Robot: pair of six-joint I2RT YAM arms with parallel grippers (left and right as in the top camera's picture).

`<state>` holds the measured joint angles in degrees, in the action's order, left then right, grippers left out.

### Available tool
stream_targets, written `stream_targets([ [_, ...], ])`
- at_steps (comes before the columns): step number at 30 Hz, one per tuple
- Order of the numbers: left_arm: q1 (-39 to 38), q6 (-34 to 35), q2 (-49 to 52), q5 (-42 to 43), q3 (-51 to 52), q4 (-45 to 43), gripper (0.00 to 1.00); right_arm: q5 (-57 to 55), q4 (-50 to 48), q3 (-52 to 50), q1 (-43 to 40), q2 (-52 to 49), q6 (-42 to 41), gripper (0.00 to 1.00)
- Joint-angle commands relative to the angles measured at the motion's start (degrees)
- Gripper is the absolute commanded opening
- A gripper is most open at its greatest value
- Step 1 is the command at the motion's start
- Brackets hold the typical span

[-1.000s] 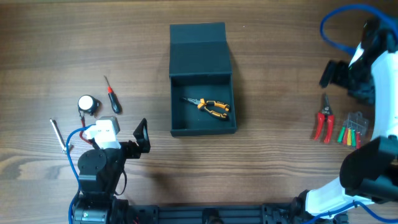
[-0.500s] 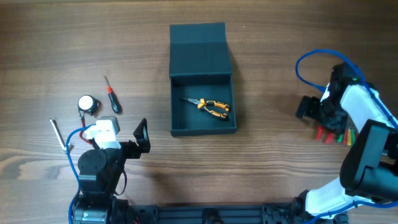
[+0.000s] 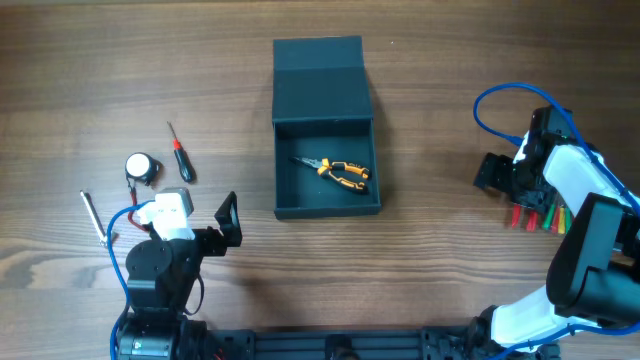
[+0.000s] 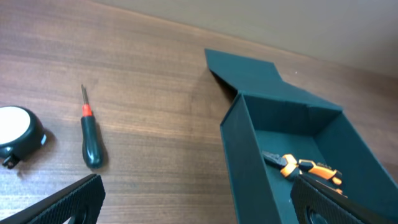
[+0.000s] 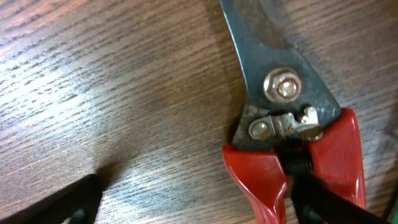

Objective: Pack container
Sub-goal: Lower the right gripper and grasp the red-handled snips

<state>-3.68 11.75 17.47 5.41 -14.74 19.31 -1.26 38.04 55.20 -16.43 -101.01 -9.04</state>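
Where the wood-grain counter (image 3: 430, 90) runs to its far edge in the left wrist view, a plain pale wall (image 4: 280, 18) rises behind it; nothing more of the room shows. The container (image 3: 327, 210) sits at the middle of the counter towards the far side, its lid (image 3: 320, 70) folded back flat on the wood, and orange-and-black pliers (image 3: 342, 172) lie inside on its floor.

To the left, well apart from the box, lie a small red-collared screwdriver (image 3: 180, 155), a round white-and-black tape measure (image 3: 141, 167) and a thin metal rod (image 3: 92, 217). The left tool (image 3: 228, 220) hangs near them with its jaws wide and nothing between them.

On the right, red-handled cutters (image 5: 292, 118) lie on the wood, and the right arm covers most of them from above, along with some green-and-red bits (image 3: 555, 215) beside them. The right tool (image 3: 495, 172) is low over the cutters, jaws wide, one finger (image 5: 74, 199) over bare wood, the other in front of the red handles; contact cannot be told. A blue cable (image 3: 500, 100) loops above that arm.
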Motion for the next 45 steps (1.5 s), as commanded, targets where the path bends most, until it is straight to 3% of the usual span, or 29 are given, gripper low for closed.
stream_targets([
  [1,0.26,0.74,0.11,-0.35,-1.18,0.07,1.0,2.84,-0.76,-1.33,0.48,-0.76,0.55,0.85],
  [6,0.26,0.74,0.11,-0.35,-1.18,0.07,1.0,2.84,-0.74,-1.33,0.48,-0.76,0.52,0.69],
  [27,0.26,0.74,0.11,-0.35,-1.18,0.94,1.0,2.84,-0.35,-1.33,0.48,-0.76,0.52,0.27],
  [35,0.26,0.74,0.11,-0.35,-1.18,1.6,1.0,2.86,-0.57,-1.33,0.48,-0.76,0.52,0.04],
  [45,0.26,0.72,0.11,-0.35,-1.18,1.6,1.0,4.11,2.1,1.09,0.5,-0.52,3.61,0.04],
])
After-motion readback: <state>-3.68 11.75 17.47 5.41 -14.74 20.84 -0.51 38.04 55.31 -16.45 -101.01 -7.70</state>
